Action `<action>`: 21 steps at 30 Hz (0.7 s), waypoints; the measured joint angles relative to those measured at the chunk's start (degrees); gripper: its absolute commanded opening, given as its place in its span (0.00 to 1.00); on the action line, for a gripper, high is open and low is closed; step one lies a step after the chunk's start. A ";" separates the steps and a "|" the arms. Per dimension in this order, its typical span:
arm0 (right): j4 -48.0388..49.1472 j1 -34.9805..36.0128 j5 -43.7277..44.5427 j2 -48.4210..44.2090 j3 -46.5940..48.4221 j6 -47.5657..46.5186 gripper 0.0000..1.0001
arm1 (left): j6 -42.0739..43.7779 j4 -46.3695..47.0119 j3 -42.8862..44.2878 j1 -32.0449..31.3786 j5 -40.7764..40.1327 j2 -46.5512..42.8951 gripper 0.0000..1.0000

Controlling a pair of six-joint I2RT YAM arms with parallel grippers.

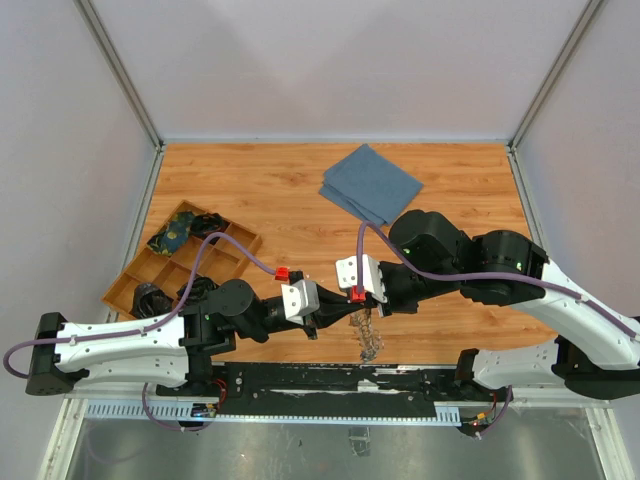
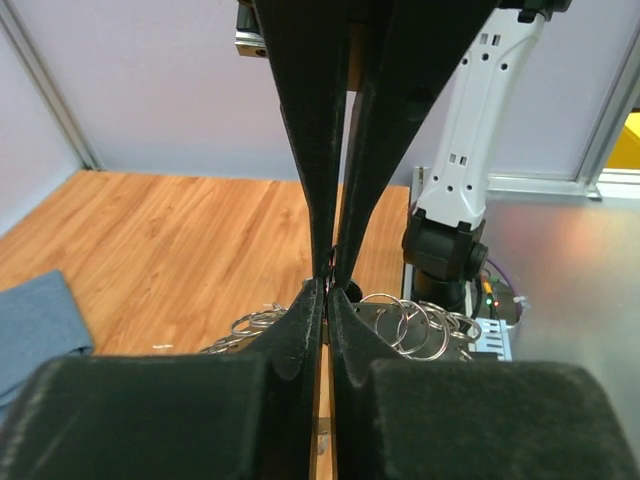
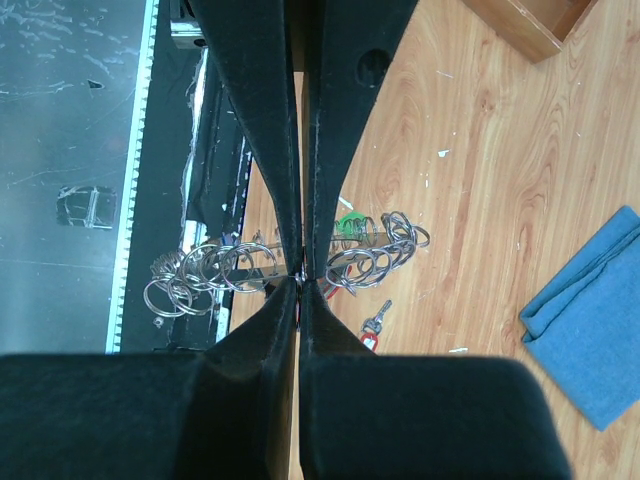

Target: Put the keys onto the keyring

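Note:
The keyring (image 1: 368,338), a silvery chain of linked split rings, hangs well above the table near its front edge. My right gripper (image 1: 358,305) is shut on it; in the right wrist view the rings (image 3: 225,268) spread to both sides of the closed tips (image 3: 302,276). My left gripper (image 1: 330,318) meets it tip to tip. Its jaws (image 2: 328,287) are pressed almost together, with rings (image 2: 420,318) showing on either side. A key with a red head (image 3: 372,328) lies on the wood below. A green tag (image 3: 347,228) shows among the rings.
A folded blue cloth (image 1: 372,183) lies at the back centre. A wooden compartment tray (image 1: 145,250) with dark items stands at the left. The black mounting rail (image 1: 320,380) runs along the near edge. The right arm's base (image 2: 455,200) rises just behind the rings.

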 measured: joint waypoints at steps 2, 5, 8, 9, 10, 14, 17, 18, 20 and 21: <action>0.00 0.00 0.04 -0.02 0.00 0.02 0.01 | -0.02 -0.04 0.00 0.02 -0.02 0.00 0.01; 0.17 0.00 0.15 -0.11 -0.02 0.02 0.05 | -0.02 -0.02 0.00 0.04 -0.42 0.00 0.01; 0.79 0.00 0.50 -0.31 -0.17 0.04 0.14 | -0.11 0.02 0.00 0.09 -1.11 -0.20 0.01; 1.18 0.00 0.55 -0.48 -0.31 0.04 0.19 | -0.22 0.02 0.00 0.13 -1.44 -0.33 0.01; 1.84 0.00 0.70 -0.74 -0.52 0.07 0.22 | -0.33 -0.02 0.00 0.26 -1.73 -0.48 0.01; 6.78 0.00 2.54 -2.82 -1.66 0.52 0.32 | -0.92 -0.96 -0.13 0.87 -3.32 -0.59 0.01; 11.04 0.00 4.90 -5.09 -3.02 1.40 0.37 | -1.44 -1.46 -0.61 1.25 -4.15 -0.70 0.01; 12.44 0.00 5.77 -5.86 -3.56 1.86 0.38 | -1.57 -1.51 -0.90 1.42 -4.39 -0.81 0.01; 15.56 0.00 7.54 -7.41 -4.98 3.21 0.41 | -1.77 -1.75 -1.42 1.66 -5.01 -1.14 0.01; 17.05 0.00 8.39 -8.07 -5.75 3.93 0.42 | -1.92 -1.75 -1.70 1.81 -5.33 -1.36 0.01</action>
